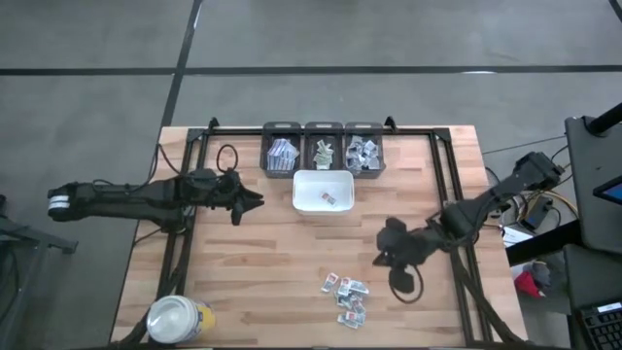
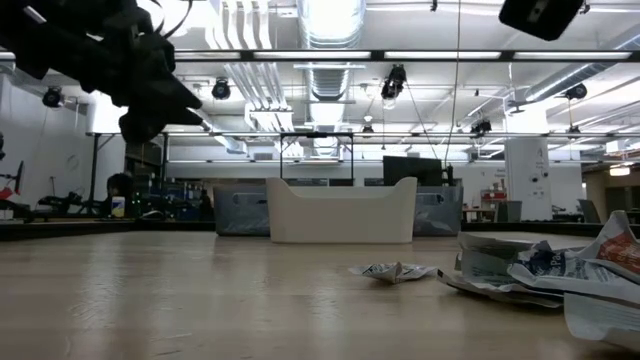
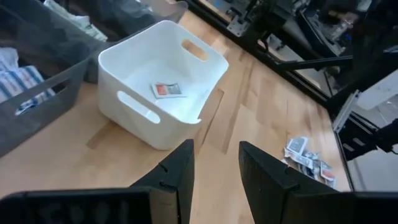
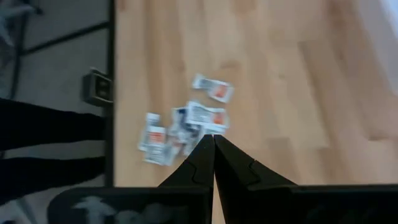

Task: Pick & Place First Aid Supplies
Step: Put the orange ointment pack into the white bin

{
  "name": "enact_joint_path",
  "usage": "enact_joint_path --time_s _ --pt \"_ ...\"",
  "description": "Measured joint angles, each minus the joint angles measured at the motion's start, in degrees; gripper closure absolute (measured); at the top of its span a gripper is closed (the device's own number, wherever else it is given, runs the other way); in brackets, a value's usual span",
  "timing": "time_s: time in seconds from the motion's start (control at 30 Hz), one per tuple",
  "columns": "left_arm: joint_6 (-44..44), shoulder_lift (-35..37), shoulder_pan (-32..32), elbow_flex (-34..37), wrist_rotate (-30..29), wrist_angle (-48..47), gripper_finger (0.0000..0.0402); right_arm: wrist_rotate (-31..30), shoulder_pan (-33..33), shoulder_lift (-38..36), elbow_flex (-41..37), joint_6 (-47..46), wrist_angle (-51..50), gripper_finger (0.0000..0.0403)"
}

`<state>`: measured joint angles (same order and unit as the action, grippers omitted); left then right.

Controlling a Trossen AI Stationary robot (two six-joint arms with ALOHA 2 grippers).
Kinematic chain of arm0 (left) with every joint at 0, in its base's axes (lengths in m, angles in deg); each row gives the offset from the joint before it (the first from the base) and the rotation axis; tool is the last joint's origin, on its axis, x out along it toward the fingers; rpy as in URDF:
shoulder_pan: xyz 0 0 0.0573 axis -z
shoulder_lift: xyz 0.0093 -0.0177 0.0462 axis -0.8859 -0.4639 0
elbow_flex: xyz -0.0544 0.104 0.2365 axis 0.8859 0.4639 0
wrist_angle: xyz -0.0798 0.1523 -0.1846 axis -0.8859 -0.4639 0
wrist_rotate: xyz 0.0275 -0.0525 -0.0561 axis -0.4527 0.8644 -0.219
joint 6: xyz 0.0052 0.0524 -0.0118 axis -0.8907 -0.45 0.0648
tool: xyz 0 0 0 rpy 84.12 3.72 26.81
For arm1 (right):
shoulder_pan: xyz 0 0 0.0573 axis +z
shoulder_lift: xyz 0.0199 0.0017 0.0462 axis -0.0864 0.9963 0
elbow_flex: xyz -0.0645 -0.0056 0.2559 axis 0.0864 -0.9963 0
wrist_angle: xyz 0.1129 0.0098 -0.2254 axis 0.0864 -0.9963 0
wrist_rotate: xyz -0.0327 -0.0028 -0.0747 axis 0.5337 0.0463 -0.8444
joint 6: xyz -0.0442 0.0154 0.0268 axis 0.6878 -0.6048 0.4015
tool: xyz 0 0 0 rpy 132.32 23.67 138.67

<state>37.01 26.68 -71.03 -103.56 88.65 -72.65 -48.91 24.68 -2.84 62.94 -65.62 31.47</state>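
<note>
Showing only overhead: yellow jar [image 1: 178, 318]

table [image 1: 253, 262]: smooth pale wood | tray [image 1: 309, 181]: glossy white plastic | packets [image 1: 348, 295]: crinkled paper

I'm looking into a lab or industrial workshop. Beyond the butcher-block table [image 2: 200, 290], the low view shows an open ceiling with exposed ducts [image 2: 325, 75] and strip lights [image 2: 330, 15] (top centre), monitors [image 2: 410, 172] mid-frame, and a concrete floor [image 1: 87, 58] across the top of the high view.
</note>
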Motion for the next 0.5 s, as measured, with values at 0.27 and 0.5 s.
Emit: enact_joint_path --time_s 0.27,0.5 --pt "-3.79 0.0 0.11 -0.53 -0.06 -0.19 0.0282 1.32 1.48 1.72 -7.46 -2.87 12.49 0.0394" --pt "-6.65 0.09 0.11 -0.45 -0.09 -0.21 0.0282 10.59 1.5 10.1 -5.94 -2.64 13.71 0.0387"
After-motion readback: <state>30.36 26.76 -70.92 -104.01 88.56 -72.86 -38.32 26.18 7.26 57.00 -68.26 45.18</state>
